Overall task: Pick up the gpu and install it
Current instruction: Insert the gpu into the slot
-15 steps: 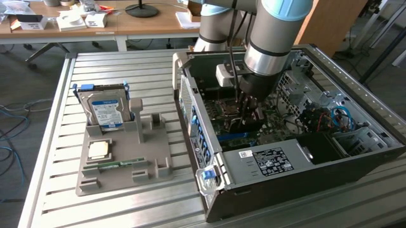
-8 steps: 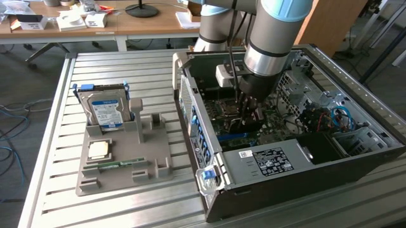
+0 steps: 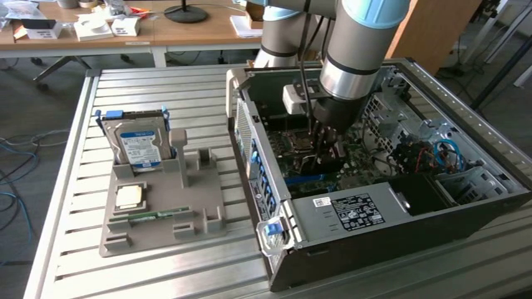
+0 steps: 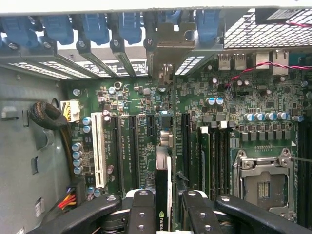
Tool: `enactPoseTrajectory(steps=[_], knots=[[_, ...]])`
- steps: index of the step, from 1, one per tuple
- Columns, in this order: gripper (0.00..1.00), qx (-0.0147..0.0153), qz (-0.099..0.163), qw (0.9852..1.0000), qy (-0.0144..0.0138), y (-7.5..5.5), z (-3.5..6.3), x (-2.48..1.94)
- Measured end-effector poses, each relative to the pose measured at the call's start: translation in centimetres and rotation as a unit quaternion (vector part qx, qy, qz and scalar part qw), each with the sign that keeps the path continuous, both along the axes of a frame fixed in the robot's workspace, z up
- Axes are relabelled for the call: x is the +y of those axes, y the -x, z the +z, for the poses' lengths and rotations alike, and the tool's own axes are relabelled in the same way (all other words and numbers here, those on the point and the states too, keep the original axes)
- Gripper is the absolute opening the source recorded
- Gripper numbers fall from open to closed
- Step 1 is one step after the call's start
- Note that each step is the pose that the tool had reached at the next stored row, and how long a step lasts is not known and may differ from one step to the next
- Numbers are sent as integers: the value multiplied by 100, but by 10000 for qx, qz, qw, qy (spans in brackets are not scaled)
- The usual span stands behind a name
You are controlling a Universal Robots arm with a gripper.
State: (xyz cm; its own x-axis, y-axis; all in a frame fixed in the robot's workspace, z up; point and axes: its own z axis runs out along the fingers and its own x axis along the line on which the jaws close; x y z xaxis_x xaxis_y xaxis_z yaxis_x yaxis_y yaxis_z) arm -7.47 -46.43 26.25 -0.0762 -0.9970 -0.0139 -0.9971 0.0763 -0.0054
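Robot arm is down inside the open dark desktop computer case, centre-right of the exterior view. Gripper sits low over the green motherboard.

Jaws: mostly closed, with the black fingers clamped on either face of the gpu, a thin dark card with a green logo, seen edge-on in the wrist view. The grip looks firm and the card runs straight out from between the pads.

GPU position: standing on edge over the expansion-slot area, with long black slots on both sides of it and the white slot further off. Its silvery metal bracket is at the case's rear slot openings, between the blue plastic retaining clips. Cannot tell whether the card edge is fully seated in a slot; the contact line is hidden under the card.

The silver CPU socket is well apart from the card, on the other side of the memory slots.

At the exterior view's left, the grey plastic parts holder sits on the slatted metal table. The blue-labelled silver hard drive stands upright in the holder's upper part, and the narrow green memory stick stands on its long edge nearer the lower left.
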Motion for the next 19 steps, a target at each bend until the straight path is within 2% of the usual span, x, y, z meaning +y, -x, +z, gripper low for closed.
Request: enactPoseTrajectory(steps=[19], knots=[[26,-2,-14,10000,0,4,-7,-1]])
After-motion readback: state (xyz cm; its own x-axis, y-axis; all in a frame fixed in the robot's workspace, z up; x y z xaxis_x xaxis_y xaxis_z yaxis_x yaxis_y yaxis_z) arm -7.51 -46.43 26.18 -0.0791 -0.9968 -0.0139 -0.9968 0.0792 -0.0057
